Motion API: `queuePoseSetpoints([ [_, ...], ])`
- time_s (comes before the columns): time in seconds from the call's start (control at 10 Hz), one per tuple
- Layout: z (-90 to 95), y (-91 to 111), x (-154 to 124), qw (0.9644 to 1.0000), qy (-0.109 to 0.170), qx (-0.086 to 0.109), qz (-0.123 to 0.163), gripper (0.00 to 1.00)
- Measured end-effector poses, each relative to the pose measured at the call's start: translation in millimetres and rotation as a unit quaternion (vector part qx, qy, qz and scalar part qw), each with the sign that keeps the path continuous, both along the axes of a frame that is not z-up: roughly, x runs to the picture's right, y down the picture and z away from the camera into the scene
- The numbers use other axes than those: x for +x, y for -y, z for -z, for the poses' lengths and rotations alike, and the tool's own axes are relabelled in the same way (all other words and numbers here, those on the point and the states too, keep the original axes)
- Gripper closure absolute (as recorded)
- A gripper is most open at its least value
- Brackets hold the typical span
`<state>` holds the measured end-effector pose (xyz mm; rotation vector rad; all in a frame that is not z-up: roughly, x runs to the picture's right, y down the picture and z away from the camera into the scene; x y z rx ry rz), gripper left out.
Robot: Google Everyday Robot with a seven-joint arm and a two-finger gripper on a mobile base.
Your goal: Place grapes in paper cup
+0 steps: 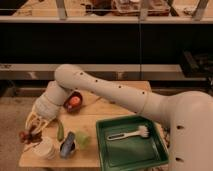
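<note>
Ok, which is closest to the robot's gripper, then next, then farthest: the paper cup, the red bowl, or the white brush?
From the gripper at the table's left edge, by the grapes:
1. Paper cup, just below it at the front left.
2. Red bowl, up and to the right, holding an orange fruit.
3. White brush, far right in the green tray.
</note>
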<state>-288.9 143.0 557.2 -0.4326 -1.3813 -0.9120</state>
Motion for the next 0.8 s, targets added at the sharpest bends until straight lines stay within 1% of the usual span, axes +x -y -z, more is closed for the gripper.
queuePoseSetpoints([
  [0.3, -10.1, -22.7, -6.3, 0.9998, 0.004, -0.019, 0.007, 1.00],
  [0.6, -17.0, -40.0, -10.9, 0.9994, 0.006, -0.032, 0.013, 1.00],
  [0.8, -27.4, -50.6, -11.9, 0.9992, 0.004, -0.037, 0.013, 1.00],
])
